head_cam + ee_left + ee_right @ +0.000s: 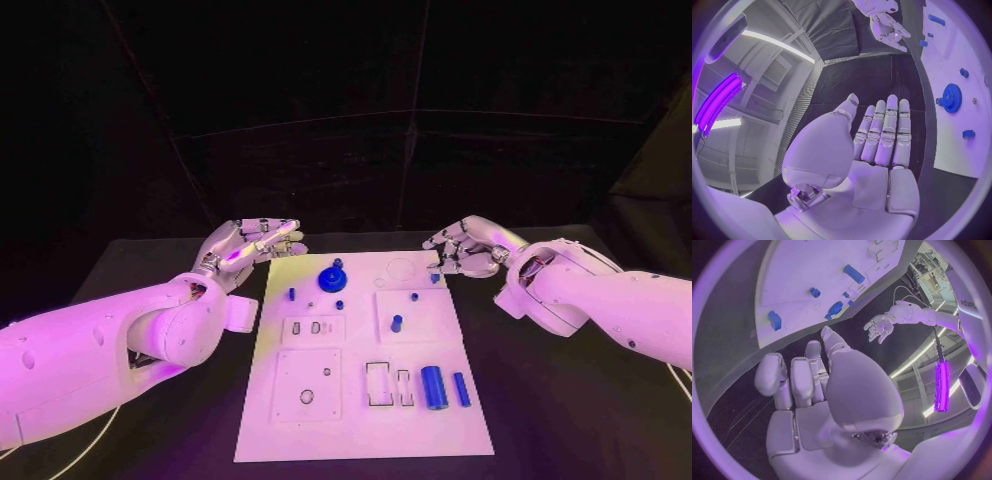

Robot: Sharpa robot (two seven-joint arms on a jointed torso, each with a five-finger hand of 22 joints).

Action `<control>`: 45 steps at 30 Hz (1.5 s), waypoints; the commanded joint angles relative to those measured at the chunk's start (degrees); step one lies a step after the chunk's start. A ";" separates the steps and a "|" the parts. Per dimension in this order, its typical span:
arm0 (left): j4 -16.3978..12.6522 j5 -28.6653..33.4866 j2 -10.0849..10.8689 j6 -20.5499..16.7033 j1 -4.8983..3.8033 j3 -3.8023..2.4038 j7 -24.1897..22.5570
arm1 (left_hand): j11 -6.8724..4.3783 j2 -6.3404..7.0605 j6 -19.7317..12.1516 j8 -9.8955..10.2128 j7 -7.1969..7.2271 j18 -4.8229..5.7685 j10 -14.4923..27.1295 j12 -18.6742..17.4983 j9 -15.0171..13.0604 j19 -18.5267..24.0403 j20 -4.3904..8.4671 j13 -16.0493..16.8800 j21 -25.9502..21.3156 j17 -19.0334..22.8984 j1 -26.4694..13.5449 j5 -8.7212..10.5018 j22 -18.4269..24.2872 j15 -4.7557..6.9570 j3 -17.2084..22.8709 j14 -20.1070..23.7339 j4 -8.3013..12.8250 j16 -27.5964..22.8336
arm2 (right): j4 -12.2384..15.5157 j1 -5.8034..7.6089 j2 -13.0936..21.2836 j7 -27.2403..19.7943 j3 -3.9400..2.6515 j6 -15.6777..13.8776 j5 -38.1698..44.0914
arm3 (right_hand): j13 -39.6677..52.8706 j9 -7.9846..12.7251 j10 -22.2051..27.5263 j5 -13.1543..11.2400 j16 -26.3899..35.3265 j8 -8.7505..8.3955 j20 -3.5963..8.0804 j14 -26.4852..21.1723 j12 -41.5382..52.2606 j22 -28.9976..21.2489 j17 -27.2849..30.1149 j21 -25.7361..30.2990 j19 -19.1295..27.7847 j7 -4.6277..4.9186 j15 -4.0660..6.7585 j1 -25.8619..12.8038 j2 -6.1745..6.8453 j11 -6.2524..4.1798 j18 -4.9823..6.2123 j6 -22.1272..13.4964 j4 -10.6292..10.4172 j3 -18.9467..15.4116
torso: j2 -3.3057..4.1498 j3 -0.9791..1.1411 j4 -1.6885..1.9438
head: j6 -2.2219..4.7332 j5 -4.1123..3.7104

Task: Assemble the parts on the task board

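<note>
Both the left hand [253,243] and right hand [464,247] hover empty, fingers apart, flanking the task board [361,420], apparently poised before any part is picked.

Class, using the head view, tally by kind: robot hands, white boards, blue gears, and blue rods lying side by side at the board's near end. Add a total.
hands: 2, the left hand and the right hand
board: 1
gear: 1
rods: 2
Total: 6

Parts [431,386] on task board [433,432]
</note>
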State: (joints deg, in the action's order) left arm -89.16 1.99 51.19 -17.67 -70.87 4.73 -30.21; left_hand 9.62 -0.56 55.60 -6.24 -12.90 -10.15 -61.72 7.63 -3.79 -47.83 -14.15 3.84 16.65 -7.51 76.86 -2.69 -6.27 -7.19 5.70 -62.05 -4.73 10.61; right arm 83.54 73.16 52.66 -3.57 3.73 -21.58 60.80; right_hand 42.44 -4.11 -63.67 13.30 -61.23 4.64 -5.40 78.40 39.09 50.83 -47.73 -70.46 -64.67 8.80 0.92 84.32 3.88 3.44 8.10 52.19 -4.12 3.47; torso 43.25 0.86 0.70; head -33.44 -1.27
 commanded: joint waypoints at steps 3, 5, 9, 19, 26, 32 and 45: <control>0.53 0.21 -0.41 0.89 0.02 -0.03 -0.41 | -0.08 -0.13 0.21 0.21 0.03 -0.45 -0.30 -0.17 -0.02 -0.48 0.05 0.05 -0.21 -0.10 -0.22 -0.32 0.07 -0.16 0.12 -0.40 0.31 -0.29 | -0.51 0.08 1.62 -4.76 0.00 1.40 -4.77 | -15.50 0.07 -6.69 -1.49 20.41 0.31 0.68 -2.04 -17.52 -19.23 16.93 16.19 6.24 0.01 0.46 0.65 0.82 -0.34 2.90 1.49 -0.57 2.41 | -0.06 0.20 -0.08 | 0.02 -0.46; 0.69 0.21 -0.51 0.91 0.06 -0.03 -0.38 | -0.08 -0.13 0.21 0.21 0.03 -0.45 -0.30 -0.17 -0.02 -0.48 0.05 0.05 -0.21 -0.10 -0.22 -0.32 0.07 -0.16 0.12 -0.40 0.31 -0.29 | -1.02 0.07 1.68 -5.11 0.00 0.97 -4.78 | -16.72 -0.07 -9.05 -0.72 20.55 0.64 0.70 0.18 -18.83 -19.13 16.87 16.21 4.35 -0.86 0.77 1.39 1.07 -0.94 2.47 2.51 -0.01 3.03 | 0.00 0.22 -0.14 | 0.08 -0.43; 0.97 0.21 -0.78 1.03 0.12 -0.02 -0.33 | -0.09 -0.13 0.23 0.21 0.04 -0.45 -0.33 -0.18 -0.02 -0.50 0.06 0.05 -0.22 -0.11 -0.21 -0.32 0.08 -0.15 0.12 -0.43 0.34 -0.30 | -2.76 -0.06 0.88 -4.79 0.01 -0.30 -2.12 | -14.29 -0.01 -12.76 1.51 -0.56 0.67 1.41 7.93 -15.64 0.22 -6.68 3.03 -7.89 -1.13 1.31 0.30 2.68 -1.36 -0.97 3.30 0.38 2.14 | 0.00 0.06 -0.09 | -0.17 -0.55; 1.35 0.21 -1.17 1.24 0.25 -0.02 -0.25 | -0.09 -0.13 0.23 0.21 0.04 -0.45 -0.33 -0.18 -0.02 -0.50 0.06 0.05 -0.22 -0.11 -0.21 -0.32 0.08 -0.15 0.12 -0.43 0.35 -0.30 | -6.75 -1.88 -1.78 -0.19 0.02 0.08 7.72 | 27.82 0.06 -12.66 4.09 -27.28 1.19 -0.06 11.15 31.80 30.11 -40.04 -15.47 -20.85 0.09 -0.41 -2.74 1.75 0.38 -6.17 1.95 1.66 -2.07 | 0.00 -0.01 0.00 | -0.55 -0.63; 1.55 0.21 -1.26 1.30 0.29 -0.02 -0.23 | -0.09 -0.13 0.23 0.21 0.04 -0.45 -0.33 -0.18 -0.02 -0.50 0.06 0.05 -0.22 -0.11 -0.21 -0.32 0.08 -0.15 0.12 -0.43 0.35 -0.30 | -8.50 -2.66 -3.16 1.31 0.01 2.03 10.50 | 30.96 0.14 -14.49 3.81 -28.75 1.00 -0.48 11.60 35.54 33.81 -42.23 -17.25 -22.62 0.42 -0.77 -2.94 1.18 0.73 -6.93 0.78 1.83 -2.82 | -0.04 -0.03 -0.01 | -0.66 -0.72; 1.70 0.21 -1.36 1.34 0.33 -0.02 -0.21 | -0.09 -0.13 0.23 0.21 0.04 -0.45 -0.33 -0.18 -0.02 -0.50 0.06 0.05 -0.22 -0.11 -0.21 -0.32 0.08 -0.15 0.12 -0.43 0.35 -0.30 | -9.66 -3.13 -4.22 1.70 0.01 2.93 11.29 | 31.47 0.10 -14.83 3.59 -28.77 1.11 -0.56 11.60 36.15 34.25 -42.27 -17.46 -22.83 0.48 -0.84 -2.95 0.86 0.80 -7.02 0.77 1.85 -2.88 | -0.08 -0.04 -0.04 | -0.72 -0.65; 1.87 0.21 -1.48 1.40 0.40 -0.02 -0.16 | -0.09 -0.10 0.23 0.24 0.02 -0.45 -0.34 -0.23 -0.01 -0.52 0.07 0.04 -0.24 -0.12 -0.22 -0.31 0.11 -0.15 0.10 -0.45 0.40 -0.35 | -11.39 -3.28 -5.90 1.92 0.00 1.85 9.72 | 32.12 0.07 -15.29 3.33 -28.77 1.30 -0.72 11.60 36.99 34.69 -42.27 -17.69 -23.03 0.61 -0.97 -3.05 -0.60 0.92 -7.10 0.73 1.63 -2.56 | -0.04 -0.13 -0.02 | -0.77 -0.60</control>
State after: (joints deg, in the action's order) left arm -87.25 2.12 49.78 -17.02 -70.42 4.76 -30.10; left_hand 9.62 -0.56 55.60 -6.24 -12.89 -10.16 -61.73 7.64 -3.79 -47.83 -14.15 3.84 16.65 -7.53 76.86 -2.69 -6.21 -7.18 5.86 -62.05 -4.57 10.61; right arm 72.17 69.80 46.88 -1.92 3.77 -19.66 70.81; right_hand 74.54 -4.00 -78.52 16.86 -89.86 5.63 -5.83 83.93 75.88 74.93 -74.93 -87.85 -83.96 9.40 0.19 81.22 3.65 4.30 2.19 53.17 -2.36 0.90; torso 43.18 0.75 0.71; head -34.19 -1.87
